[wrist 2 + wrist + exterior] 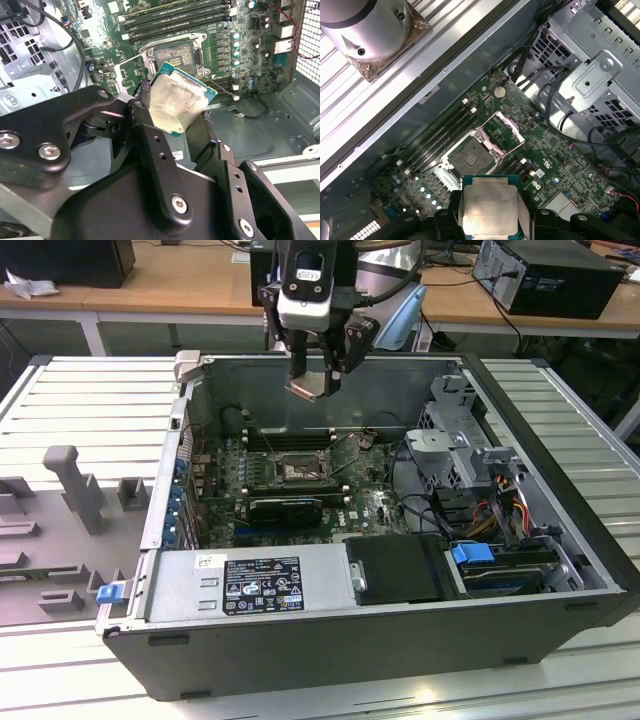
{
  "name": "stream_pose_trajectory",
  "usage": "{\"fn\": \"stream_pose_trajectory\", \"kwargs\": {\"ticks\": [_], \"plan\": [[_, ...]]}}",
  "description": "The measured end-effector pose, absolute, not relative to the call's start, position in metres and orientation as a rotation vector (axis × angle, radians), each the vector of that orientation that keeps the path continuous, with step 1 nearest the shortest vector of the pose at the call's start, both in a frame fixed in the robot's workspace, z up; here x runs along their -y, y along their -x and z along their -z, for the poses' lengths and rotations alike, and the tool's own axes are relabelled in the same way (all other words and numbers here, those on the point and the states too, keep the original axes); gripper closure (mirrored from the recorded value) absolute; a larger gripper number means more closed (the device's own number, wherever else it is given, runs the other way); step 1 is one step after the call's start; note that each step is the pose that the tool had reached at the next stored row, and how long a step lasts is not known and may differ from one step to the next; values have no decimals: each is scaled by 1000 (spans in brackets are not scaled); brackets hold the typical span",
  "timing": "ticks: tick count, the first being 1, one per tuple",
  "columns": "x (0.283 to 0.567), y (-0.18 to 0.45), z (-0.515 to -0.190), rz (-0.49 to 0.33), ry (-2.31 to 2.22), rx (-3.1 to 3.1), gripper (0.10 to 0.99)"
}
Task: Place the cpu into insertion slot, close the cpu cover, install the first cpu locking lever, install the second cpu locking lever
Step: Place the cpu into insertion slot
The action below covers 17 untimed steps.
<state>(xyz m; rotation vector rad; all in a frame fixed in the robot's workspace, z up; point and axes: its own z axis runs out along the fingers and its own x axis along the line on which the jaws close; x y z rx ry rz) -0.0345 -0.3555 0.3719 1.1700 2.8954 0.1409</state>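
Two black fingers (150, 135) of the gripper (315, 380) are clamped on opposite edges of the cpu (310, 388), which hangs tilted in the air above the open computer case (560, 470). In both wrist views its silver-grey top face (177, 102) (490, 207) shows, with a thin green rim around it. In the exterior view the cpu sits at about twelve o'clock from the insertion slot (297, 470), well apart from it. The slot is bare and dark inside its metal rim on the green circuit board (555, 165). In the first wrist view the cpu cover (503, 131) stands swung up, just beside the slot (470, 157). Long black memory slots (285, 435) lie at twelve o'clock of the slot. The case rests on a ribbed grey surface (90, 400).
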Motion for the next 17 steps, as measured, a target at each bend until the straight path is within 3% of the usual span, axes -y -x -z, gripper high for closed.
{"fn": "stream_pose_trajectory", "kwargs": {"ticks": [17], "plan": [[355,35,-372,-140,-1281,-2844,557]]}}
